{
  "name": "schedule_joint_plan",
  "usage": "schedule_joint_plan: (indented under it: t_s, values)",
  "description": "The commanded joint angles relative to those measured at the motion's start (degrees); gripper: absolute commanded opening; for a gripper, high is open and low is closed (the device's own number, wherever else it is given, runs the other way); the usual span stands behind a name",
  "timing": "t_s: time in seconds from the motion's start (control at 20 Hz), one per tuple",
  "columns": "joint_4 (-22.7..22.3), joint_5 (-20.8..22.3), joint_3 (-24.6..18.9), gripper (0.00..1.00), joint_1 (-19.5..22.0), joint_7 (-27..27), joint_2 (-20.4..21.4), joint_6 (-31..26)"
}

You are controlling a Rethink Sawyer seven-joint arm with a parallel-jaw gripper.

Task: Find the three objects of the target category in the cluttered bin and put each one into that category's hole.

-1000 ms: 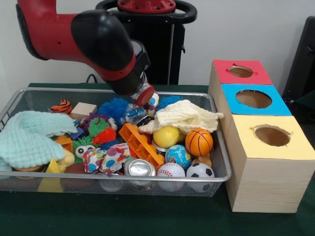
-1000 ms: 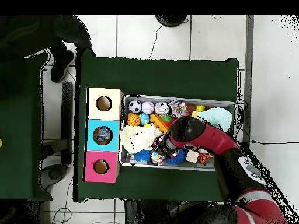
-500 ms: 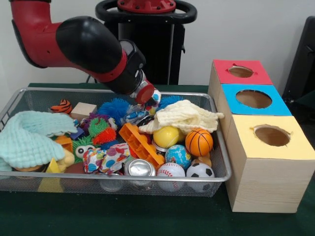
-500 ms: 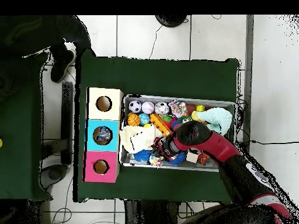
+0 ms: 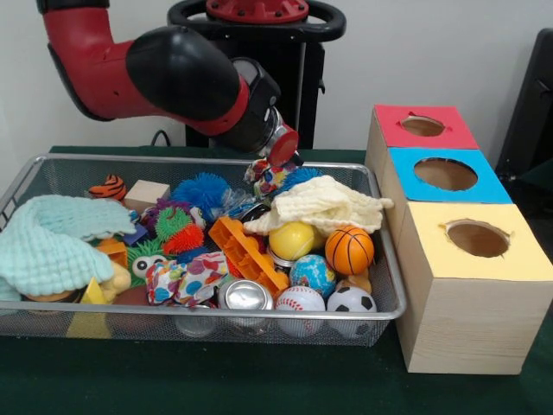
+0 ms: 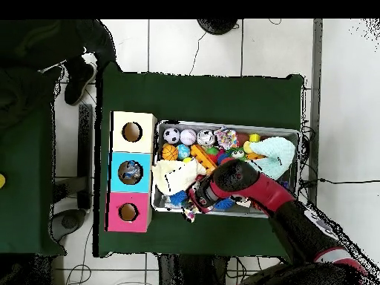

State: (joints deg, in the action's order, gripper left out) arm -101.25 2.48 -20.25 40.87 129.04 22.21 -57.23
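Over the bin's far rim, front view, the gripper [image 5: 278, 161] hangs at the end of the arm [image 5: 173, 73] with a small patterned cloth bundle [image 5: 266, 178] bunched right under its tip; the fingers themselves are hidden behind the wrist and the fabric, so I cannot tell how far they are closed, though the bundle hanging clear above the clutter suggests it is being carried. Overhead agrees: the bundle [image 6: 190, 211] sits at the bin [image 5: 216, 161] edge nearest the robot, just off the rim. Step in hand, by my reading: transport of one picked item out of the bin toward the boxes. Three boxes stand to the right of the bin in the front view: red [image 5: 423, 126] far, blue [image 5: 445, 174] middle, yellow [image 5: 477, 239] near, each with a round hole on top. Blue hole seems to hold something already in the overhead view [image 6: 131, 172]; contents unclear. A similar patterned cloth [image 5: 186, 278] lies near the bin's front beside a can [image 5: 245, 296], so cloth may be the target category; which hole is its own I cannot tell. Next move calls for carrying right, clear of the cream cloth [image 5: 324, 203], centring over the proper hole, then release. Risk: loose fabric catching on the hole's rim.
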Motion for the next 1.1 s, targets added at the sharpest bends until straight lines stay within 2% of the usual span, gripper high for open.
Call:
schedule_joint_plan:
  t_s: [0.05,0.3,0.45,0.5,0.65,0.9,1.1]
  values:
    - [-2.95,1.94,-3.48,0.00,-2.29,-2.00,3.89,6.44]
    - [-3.73,1.06,-3.53,0.00,-2.07,-2.49,3.83,6.90]
    - [-3.33,1.14,-3.23,0.00,-2.20,-3.12,3.99,5.14]
    - [-2.61,1.16,-3.02,1.00,-2.39,-3.25,3.92,4.25]
    - [-1.74,1.24,-3.22,1.00,-2.39,-3.86,3.70,3.04]
    - [-2.86,0.90,-3.71,1.00,-2.29,-3.80,4.05,4.23]
    - [-1.36,2.96,-2.61,1.00,-3.33,-3.75,4.66,5.57]
